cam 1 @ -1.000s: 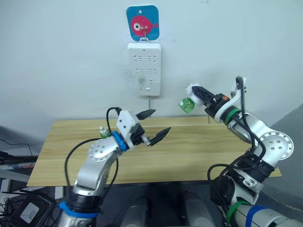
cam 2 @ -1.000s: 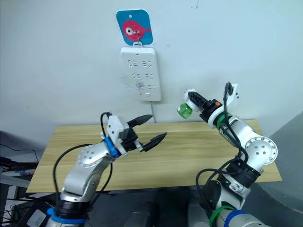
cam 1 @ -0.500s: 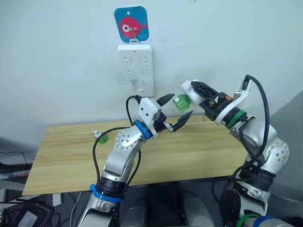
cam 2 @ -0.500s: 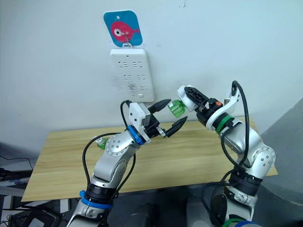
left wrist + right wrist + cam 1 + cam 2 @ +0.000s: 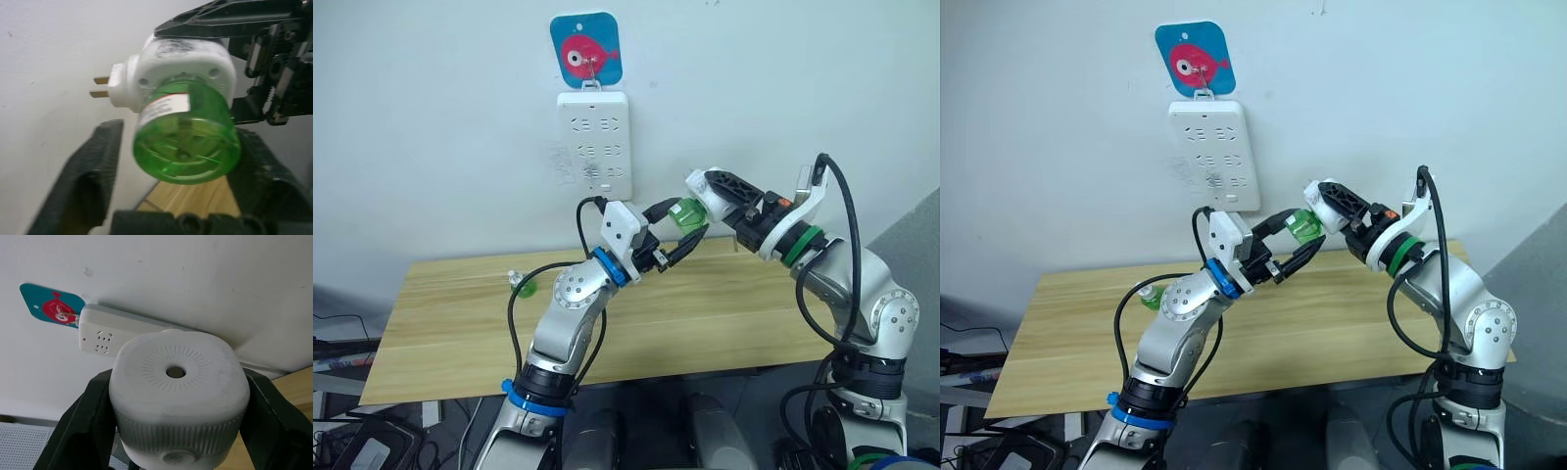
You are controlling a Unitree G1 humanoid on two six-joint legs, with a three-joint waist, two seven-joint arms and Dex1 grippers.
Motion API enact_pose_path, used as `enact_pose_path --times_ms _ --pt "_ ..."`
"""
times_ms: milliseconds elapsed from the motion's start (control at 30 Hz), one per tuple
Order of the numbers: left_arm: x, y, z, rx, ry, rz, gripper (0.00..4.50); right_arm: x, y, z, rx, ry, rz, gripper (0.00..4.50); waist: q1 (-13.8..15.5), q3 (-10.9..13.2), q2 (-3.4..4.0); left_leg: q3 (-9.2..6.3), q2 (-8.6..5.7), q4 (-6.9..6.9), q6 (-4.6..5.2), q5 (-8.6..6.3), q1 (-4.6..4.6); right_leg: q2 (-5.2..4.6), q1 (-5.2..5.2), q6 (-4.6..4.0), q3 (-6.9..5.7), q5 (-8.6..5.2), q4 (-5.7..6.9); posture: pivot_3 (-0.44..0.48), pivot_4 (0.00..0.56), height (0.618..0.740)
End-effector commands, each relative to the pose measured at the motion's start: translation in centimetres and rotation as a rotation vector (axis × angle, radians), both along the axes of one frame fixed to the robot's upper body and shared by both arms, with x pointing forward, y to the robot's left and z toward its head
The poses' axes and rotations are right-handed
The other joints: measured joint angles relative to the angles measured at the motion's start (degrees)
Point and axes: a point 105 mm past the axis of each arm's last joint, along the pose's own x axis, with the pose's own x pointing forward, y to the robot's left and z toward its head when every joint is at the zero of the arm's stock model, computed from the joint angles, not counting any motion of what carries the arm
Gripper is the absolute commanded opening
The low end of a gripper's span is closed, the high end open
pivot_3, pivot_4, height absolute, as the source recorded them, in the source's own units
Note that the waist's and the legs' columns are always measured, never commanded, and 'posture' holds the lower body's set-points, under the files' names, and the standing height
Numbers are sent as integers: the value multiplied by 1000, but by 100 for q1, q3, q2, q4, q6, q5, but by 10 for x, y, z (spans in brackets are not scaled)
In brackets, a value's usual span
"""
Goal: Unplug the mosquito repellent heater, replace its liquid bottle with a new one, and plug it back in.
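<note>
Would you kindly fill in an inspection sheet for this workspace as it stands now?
Surface: wooden table, mostly bare.
Job's things: mosquito repellent heater unplugged, held in the air, green bottle attached, its prongs bare; a second green bottle lies on the table.
Clutter: tangled cables and a black device off the table at the lower left.
Grippers: right gripper shut on the heater; left gripper open, fingers either side of the attached bottle.
Cables: black cables loop along both arms.
Surroundings: white wall, socket strip hanging below a fish sign.
</note>
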Motion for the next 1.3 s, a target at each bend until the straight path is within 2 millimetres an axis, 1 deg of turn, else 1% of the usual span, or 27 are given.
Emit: enact_pose_path --times_ms 33,200,267,333,367,433,533,600,700,800,867,933,1100,1300 --pt "-3 3 11 -32 -39 4 2232 -8 2 10 20 -50 21 2964 3 0 0 0 0 0 0 0 0 0 0 0 0 0 0 -164 214 740" --pt "-3 2 14 -20 -59 -7 2232 -11 2 6 -12 -56 36 2964 7 0 -1 0 0 0 -1 0 -1 0 0 0 2 0 -1 -167 214 740" --pt "-5 0 13 19 -82 -32 2232 -13 5 6 1 -74 64 3706 11 0 -1 0 0 0 0 0 -1 0 0 0 2 0 -1 -166 212 740" --pt "-7 -1 12 63 -108 -76 2232 -14 8 5 0 -90 105 4302 18 0 0 0 1 0 11 -7 0 1 0 0 1 0 0 -159 210 740" --pt "-8 0 10 89 -121 -99 2232 -15 9 3 -14 -100 133 4463 18 0 0 0 2 0 12 -7 1 2 0 0 1 0 0 -157 210 740" --pt "-7 5 6 143 -144 -142 2232 -18 7 -3 -53 -117 203 4463 24 0 -1 1 1 0 12 -7 2 3 1 0 1 0 0 -154 211 740" --pt "-9 14 -3 237 -180 -225 2232 -20 -1 -14 -154 -112 326 4463 53 0 -1 4 -2 0 15 -9 1 3 1 0 0 0 -2 -142 214 740" --pt "-14 18 -10 309 -208 -301 2232 -23 -5 -19 -164 -100 434 4463 59 1 -1 6 -2 1 21 -12 2 2 1 0 0 0 -4 -140 215 740" --pt "-14 25 -15 363 -224 -360 2232 -35 -12 -25 -187 -63 593 4463 103 1 -2 5 0 3 22 -12 1 0 2 -1 1 1 -5 -134 211 740" --pt "-16 31 -21 422 -237 -419 2232 -44 -20 -26 -191 -27 706 4463 148 2 -3 4 1 4 23 -13 -3 -2 1 -1 0 1 -8 -116 210 740" --pt "-17 34 -23 444 -242 -438 2232 -45 -22 -27 -208 -3 725 4463 150 2 -3 3 1 5 24 -14 -5 -4 2 -1 0 1 -11 -114 208 740" --pt "-17 33 -23 444 -248 -446 2232 -41 -22 -28 -200 12 720 4463 150 2 -5 4 2 5 25 -14 -5 -5 2 -1 1 1 -12 -109 209 740" --pt "-16 28 -18 431 -270 -442 2232 -38 -16 -28 -197 18 733 4463 155 3 -6 2 2 7 25 -14 -8 -6 0 2 1 2 -10 -110 210 740" --pt "-15 24 -14 418 -282 -433 2232 -36 -13 -31 -197 29 727 4463 163 4 -7 1 2 9 24 -14 -9 -7 -1 7 1 6 -12 -111 210 740"
